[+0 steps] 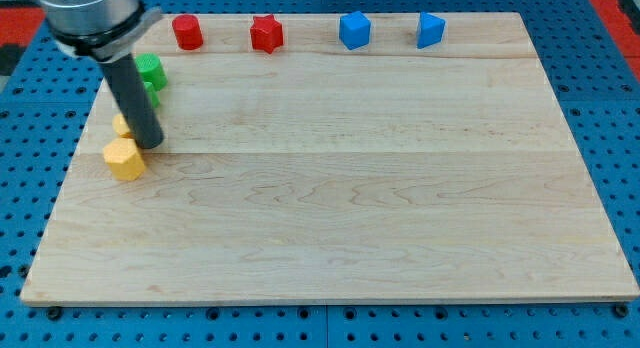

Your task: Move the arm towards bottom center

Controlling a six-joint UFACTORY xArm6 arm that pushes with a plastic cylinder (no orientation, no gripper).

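Note:
My tip [149, 145] rests on the wooden board [340, 188] at the view's left. It stands just right of and above a yellow hexagonal block [124, 160]. A second yellow block [122, 125] is partly hidden behind the rod. A green block [150, 71] sits above it, and part of another green block [153, 98] shows by the rod. Along the view's top edge are a red cylinder [187, 32], a red star [266, 33], a blue cube-like block [354, 30] and a blue block [430, 30].
The board lies on a blue perforated table [600, 98]. The arm's grey body [90, 13] fills the top left corner.

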